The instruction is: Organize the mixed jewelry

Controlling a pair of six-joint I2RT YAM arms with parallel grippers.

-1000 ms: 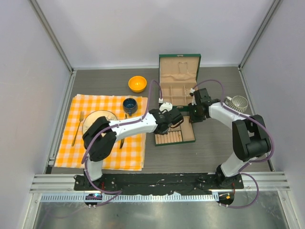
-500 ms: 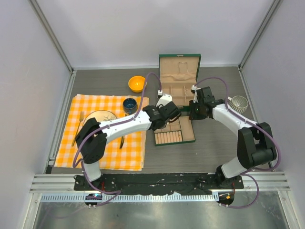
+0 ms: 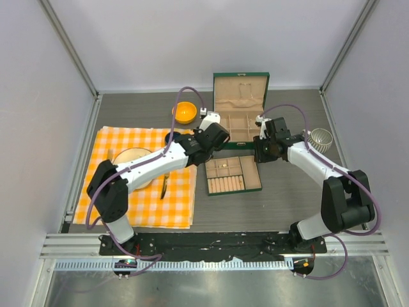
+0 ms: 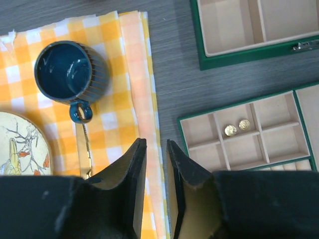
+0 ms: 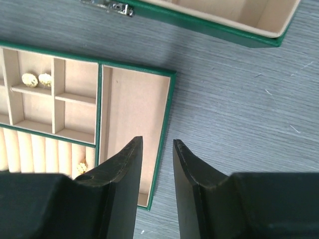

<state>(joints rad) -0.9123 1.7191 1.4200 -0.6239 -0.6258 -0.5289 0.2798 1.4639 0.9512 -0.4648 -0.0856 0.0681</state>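
Top external view: the left arm stretches across the orange checked cloth [image 3: 137, 204], and the left gripper [image 3: 214, 135] hangs just beside the cloth's far right corner, near the front of the open green jewelry box [image 3: 239, 125]. The right gripper [image 3: 261, 152] is on the other side, close to the box's front right corner and above the far right corner of the green compartment tray [image 3: 233, 190], which lies on the table just in front of the box. An orange bowl [image 3: 185, 112] stands to the left of the box. A plate [image 3: 131, 163] rests on the cloth, and a ribbed silvery cup [image 3: 321, 137] stands well off to the right. From this height I cannot tell how either pair of jaws stands.

Left wrist view: the jaws are a narrow slot apart with nothing between them, above the edge of the cloth. A dark blue cup [image 4: 70, 72] sits on the cloth, with the plate's rim at the left edge of the picture. Two small gold jewelry pieces [image 4: 237, 128] lie side by side in one small cell of the tray.

Right wrist view: these jaws also stand slightly apart and hold nothing, hovering over the tray's long plain compartment [image 5: 134, 119]. The same two gold pieces lie together in a small cell at the upper left. A third gold piece [image 5: 82, 168] rests among the padded rolls, just left of the left finger. The box's metal latch [image 5: 112, 6] shows at the top edge.
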